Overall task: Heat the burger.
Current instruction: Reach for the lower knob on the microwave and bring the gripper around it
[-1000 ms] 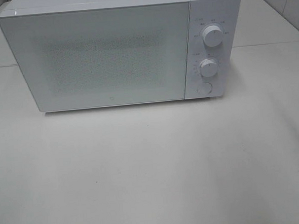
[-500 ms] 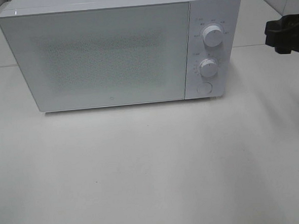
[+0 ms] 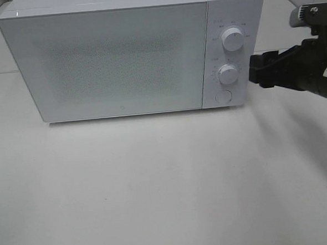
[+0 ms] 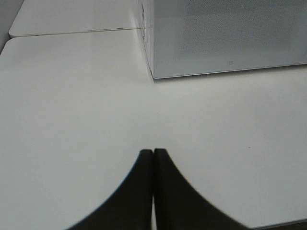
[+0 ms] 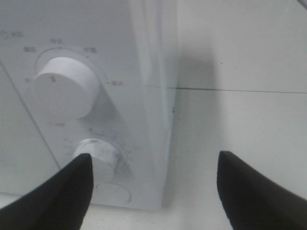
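The burger is out of view in every frame. A white microwave [image 3: 121, 58] stands at the back of the table with its door closed. My right gripper [image 3: 256, 69] reaches in from the right, level with the lower knob [image 3: 227, 73] and just beside the control panel. In the right wrist view the right gripper [image 5: 153, 158] is open, its dark fingers [image 5: 62, 196] spread either side of the microwave's front right corner, with nothing held. The left gripper [image 4: 153, 152] is shut and empty over bare table, in front of the microwave's [image 4: 225, 38] left corner.
The control panel carries an upper knob [image 3: 232, 40], a lower knob [image 5: 98, 155] and a round button [image 3: 223, 96]. The white table [image 3: 156, 184] stretches out in front. A seam [image 4: 72, 32] between two tabletops runs behind.
The right arm has come into the exterior view from the right edge, moving left and down towards the microwave's control panel. The microwave has not moved.
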Available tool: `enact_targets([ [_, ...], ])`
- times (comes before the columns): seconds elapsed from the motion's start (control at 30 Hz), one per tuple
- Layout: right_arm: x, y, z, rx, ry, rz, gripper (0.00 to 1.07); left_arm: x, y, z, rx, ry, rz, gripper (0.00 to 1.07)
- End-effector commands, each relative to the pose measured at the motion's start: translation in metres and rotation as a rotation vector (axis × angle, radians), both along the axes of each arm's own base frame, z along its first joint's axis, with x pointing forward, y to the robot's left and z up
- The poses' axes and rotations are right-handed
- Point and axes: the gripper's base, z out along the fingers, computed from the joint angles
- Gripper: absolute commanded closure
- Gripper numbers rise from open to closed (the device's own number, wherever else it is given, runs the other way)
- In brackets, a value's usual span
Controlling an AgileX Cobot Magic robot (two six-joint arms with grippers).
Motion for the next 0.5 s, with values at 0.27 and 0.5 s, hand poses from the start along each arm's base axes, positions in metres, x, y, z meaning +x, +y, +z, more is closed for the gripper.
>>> enact_targets([
  [0.27, -0.003, 0.041, -0.018, -0.005, -0.056, 0.051, 0.37, -0.002, 0.0, 0.0, -0.008, -0.028, 0.007, 1.07],
  [0.5, -0.004, 0.054, -0.033, -0.074, -0.121, 0.035, 0.42, -0.002, 0.0, 0.0, -0.008, -0.028, 0.007, 1.07],
])
